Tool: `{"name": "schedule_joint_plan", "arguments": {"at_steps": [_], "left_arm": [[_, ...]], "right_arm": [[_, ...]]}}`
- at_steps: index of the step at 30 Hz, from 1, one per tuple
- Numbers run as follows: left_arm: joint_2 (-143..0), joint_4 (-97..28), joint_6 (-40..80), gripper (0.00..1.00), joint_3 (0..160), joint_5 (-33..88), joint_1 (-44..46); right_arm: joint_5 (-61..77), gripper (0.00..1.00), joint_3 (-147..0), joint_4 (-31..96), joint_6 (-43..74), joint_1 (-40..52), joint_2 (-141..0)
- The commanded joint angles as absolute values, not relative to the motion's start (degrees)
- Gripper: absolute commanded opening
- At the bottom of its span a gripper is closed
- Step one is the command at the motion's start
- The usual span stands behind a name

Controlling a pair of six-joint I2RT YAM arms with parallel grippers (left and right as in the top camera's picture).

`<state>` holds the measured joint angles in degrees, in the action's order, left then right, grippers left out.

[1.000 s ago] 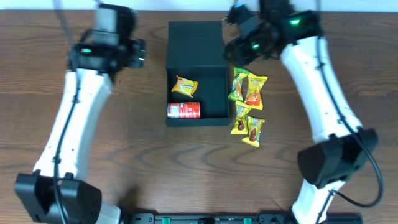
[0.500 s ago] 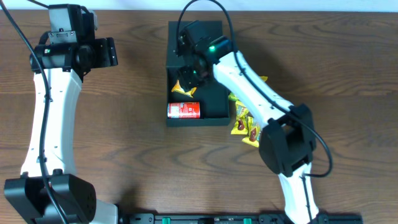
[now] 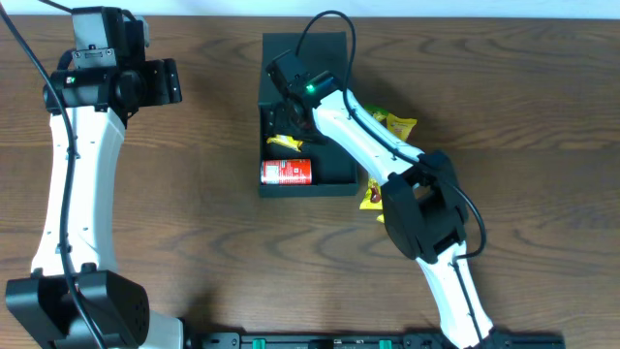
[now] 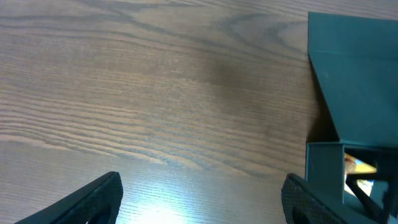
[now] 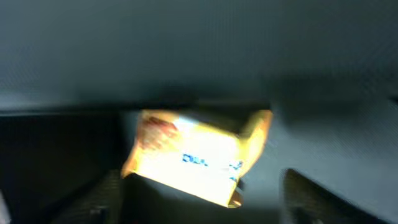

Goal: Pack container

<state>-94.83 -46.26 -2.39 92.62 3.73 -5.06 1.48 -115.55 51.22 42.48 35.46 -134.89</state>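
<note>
The dark teal container [image 3: 329, 145] stands at the table's middle with its flap lid [image 3: 305, 53] folded back. Inside lie a red can [image 3: 286, 172] and a yellow snack packet [image 3: 283, 142]. My right gripper [image 3: 281, 121] reaches down into the container, just above that packet. In the blurred right wrist view the packet [image 5: 193, 155] lies loose between the widely parted fingers [image 5: 320, 193], so this gripper [image 5: 211, 205] is open. My left gripper [image 3: 170, 82] hangs open over bare wood left of the container, and the left wrist view shows it [image 4: 199, 205] empty beside the container [image 4: 354, 93].
More yellow and orange snack packets [image 3: 397, 124] lie on the table right of the container, one [image 3: 371, 199] half hidden under the right arm. The right arm stretches diagonally over the container's right wall. Brown wooden table [image 3: 194, 213] all around.
The right arm swung from beside the lid's right edge down into the container, and its jaws opened wide over the yellow packet. The left arm shifted left, then held still.
</note>
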Motion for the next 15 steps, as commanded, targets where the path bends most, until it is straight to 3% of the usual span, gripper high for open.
{"name": "schedule_joint_plan", "arguments": {"at_steps": [1, 15], "left_arm": [[-95.46, -46.41, -3.27, 0.83, 93.36, 3.92, -5.34], [-95.50, -46.44, -3.20, 0.84, 93.21, 4.36, -5.34]], "right_arm": [[0.64, 0.98, -115.48, 49.54, 45.82, 36.51, -135.04], [-1.96, 0.97, -115.48, 50.63, 46.70, 36.84, -136.57]]}}
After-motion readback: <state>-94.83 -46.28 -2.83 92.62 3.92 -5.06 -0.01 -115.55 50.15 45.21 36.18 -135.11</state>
